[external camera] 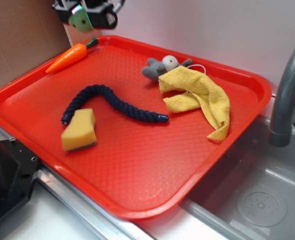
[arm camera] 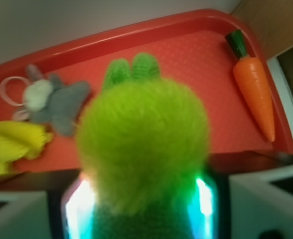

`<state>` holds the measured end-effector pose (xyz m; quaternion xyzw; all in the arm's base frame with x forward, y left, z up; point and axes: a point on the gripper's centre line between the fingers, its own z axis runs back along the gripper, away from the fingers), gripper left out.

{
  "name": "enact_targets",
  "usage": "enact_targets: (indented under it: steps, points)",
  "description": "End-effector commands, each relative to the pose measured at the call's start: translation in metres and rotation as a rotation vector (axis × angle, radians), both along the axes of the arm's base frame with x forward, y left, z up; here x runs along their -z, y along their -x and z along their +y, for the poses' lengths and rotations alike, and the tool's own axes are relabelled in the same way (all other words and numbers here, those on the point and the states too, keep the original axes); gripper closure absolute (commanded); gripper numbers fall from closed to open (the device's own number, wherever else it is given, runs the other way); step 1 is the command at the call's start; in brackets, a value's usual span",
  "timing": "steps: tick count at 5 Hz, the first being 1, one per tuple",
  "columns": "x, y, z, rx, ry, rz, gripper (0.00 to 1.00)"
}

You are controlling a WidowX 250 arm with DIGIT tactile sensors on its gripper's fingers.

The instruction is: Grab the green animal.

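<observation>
Red tray [external camera: 137,200] sits below the jaws. Carrot [external camera: 69,56] lies just beneath them, rope [external camera: 112,102] and sponge [external camera: 79,131] further off, grey plush [external camera: 157,69] and yellow cloth [external camera: 200,97] well apart, faucet [external camera: 287,90] farthest.

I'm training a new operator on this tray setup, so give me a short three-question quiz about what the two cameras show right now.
1. True or false: the claw is shut on the green plush animal, held above the red tray.
2. Multiple choice: what lies partly over the grey plush animal? A) yellow sponge B) yellow cloth C) dark blue rope
3. Fill in: the toy by the tray's far left rim is a ____.

Key: 1 true; 2 B; 3 carrot.
</observation>
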<state>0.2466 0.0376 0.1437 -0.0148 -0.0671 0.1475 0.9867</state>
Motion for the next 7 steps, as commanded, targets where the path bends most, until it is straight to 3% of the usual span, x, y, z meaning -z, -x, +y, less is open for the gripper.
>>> enact_targets:
  steps: [1,3,5,7]
  points:
    - [-0.069,0.027,-0.023,-0.023,0.006,-0.08,1.0]
    - [-0.059,0.019,-0.047,0.017,0.019,-0.01,1.0]
    - [-0.045,0.027,-0.068,0.046,0.03,0.027,1.0]
    - [-0.034,0.023,-0.067,0.002,0.035,0.075,1.0]
